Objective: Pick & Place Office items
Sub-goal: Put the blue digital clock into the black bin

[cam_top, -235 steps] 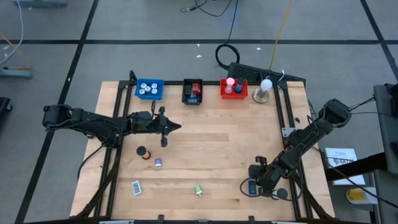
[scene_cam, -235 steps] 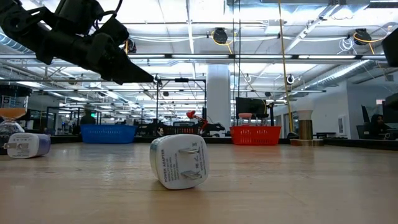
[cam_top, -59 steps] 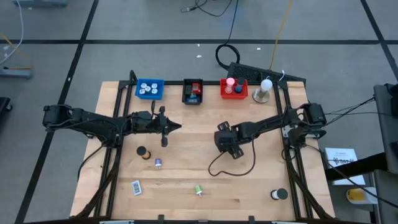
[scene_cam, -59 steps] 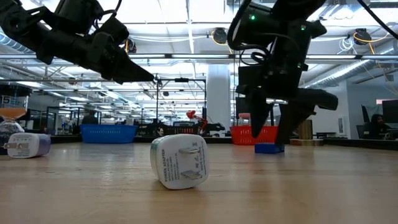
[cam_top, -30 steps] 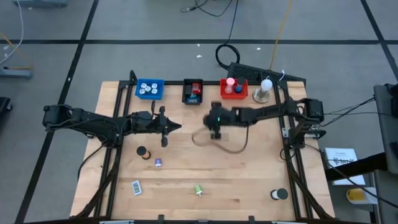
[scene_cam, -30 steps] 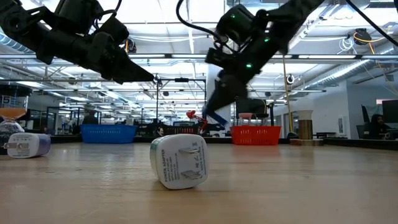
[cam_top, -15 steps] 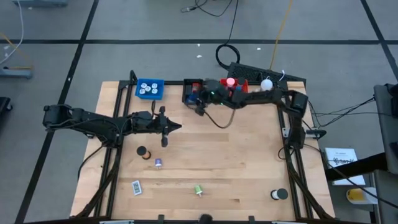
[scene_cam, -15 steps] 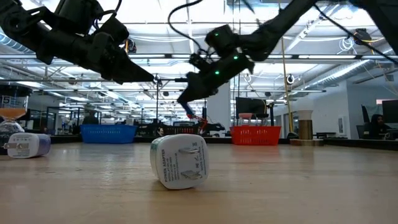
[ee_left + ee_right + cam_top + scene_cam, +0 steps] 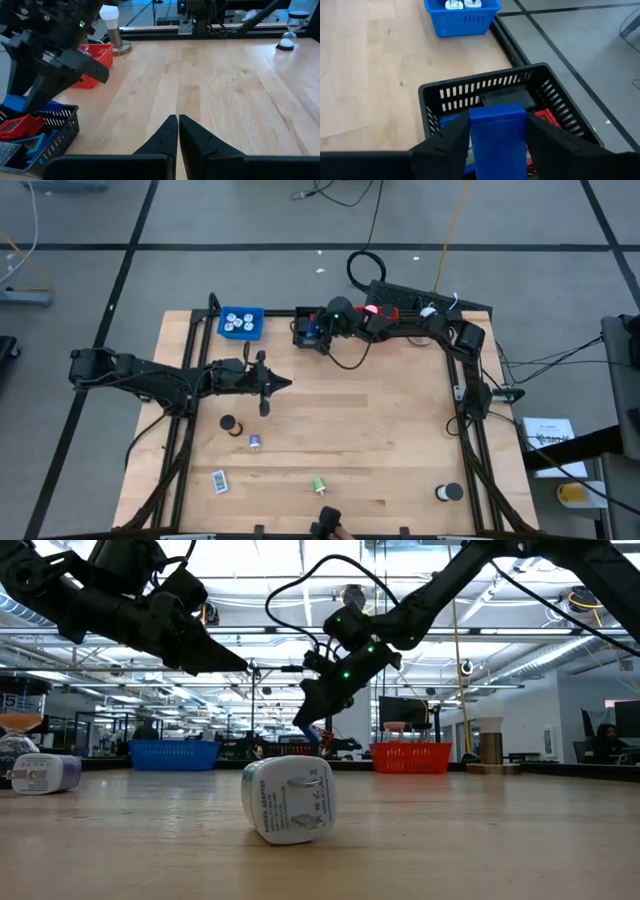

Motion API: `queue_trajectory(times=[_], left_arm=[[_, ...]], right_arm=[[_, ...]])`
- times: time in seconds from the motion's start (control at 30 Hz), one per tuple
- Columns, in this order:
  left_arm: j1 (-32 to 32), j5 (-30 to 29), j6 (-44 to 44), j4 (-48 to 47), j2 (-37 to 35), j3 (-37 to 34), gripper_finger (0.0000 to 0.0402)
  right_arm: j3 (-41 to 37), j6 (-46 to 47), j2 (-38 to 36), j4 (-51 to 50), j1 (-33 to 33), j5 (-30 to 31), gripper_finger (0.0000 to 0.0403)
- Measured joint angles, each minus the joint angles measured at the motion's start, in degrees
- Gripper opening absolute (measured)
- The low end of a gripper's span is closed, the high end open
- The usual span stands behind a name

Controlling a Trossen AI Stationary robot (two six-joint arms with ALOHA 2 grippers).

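Note:
My right gripper point(image 9: 319, 332) reaches over the black tray point(image 9: 485, 90) at the table's far edge and is shut on a flat blue rectangle point(image 9: 497, 131). My left gripper point(image 9: 281, 384) hangs shut and empty over the table's left middle. A red item point(image 9: 551, 118) and other flat items lie in the black tray. On the table lie a black cylinder point(image 9: 228, 423), a purple cylinder point(image 9: 254, 442), a white and teal rectangle point(image 9: 219, 480), a green cylinder point(image 9: 319, 486) and a black round item point(image 9: 449, 492). My right gripper pinches the blue rectangle by its two long side edges point(image 9: 473, 134), one finger on each. The fingers come from the table's right, slanting down, and lie along the rectangle. Its free end point(image 9: 497, 111) sticks out past the fingertips, lifted clear above the black tray's inside.
A blue tray point(image 9: 241, 322) with white plugs stands left of the black tray, a red tray point(image 9: 375, 321) and the white ball-topped stand point(image 9: 112, 22) right of it. A white plug point(image 9: 290, 800) lies close in the low view. Bare wood spans the table's middle.
My right gripper has carried the blue rectangle from the table's near right toward the far edge and the left, and now holds it over the black tray. The rectangle has stayed in the hold.

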Motion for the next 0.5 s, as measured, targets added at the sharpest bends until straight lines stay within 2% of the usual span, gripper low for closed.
queue_trajectory(times=[0.27, 0.5], left_arm=[[0.0, 0.0, 0.0, 0.0, 0.0, 0.0, 0.0024], [0.0, 0.0, 0.0, 0.0, 0.0, 0.0, 0.0024]], right_arm=[[0.0, 0.4, 0.0, 0.4, 0.1, 0.0, 0.0174], [0.0, 0.4, 0.0, 0.5, 0.1, -0.1, 0.0205]])
